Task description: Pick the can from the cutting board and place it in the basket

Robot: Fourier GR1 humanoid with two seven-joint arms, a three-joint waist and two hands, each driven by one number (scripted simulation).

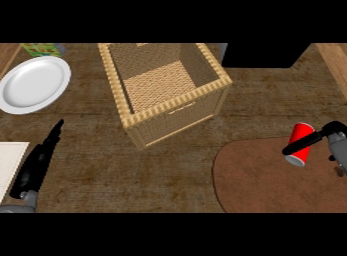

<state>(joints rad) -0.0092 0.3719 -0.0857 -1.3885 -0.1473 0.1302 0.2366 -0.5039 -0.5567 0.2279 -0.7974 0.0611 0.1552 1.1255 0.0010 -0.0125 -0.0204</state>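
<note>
Right hand (325, 138), fingers curled round the red can (300, 144), holds it tilted above the round cutting board (272, 180); rigid, probably light and slick, best gripped mid-body. Left hand (39, 160) rests, fingers straight.

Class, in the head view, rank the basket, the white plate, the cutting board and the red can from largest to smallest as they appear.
1. Basket, though it stands tall, nearer the camera
2. Cutting board, partly cut off at the view's edge
3. White plate
4. Red can, held by the right hand
</note>
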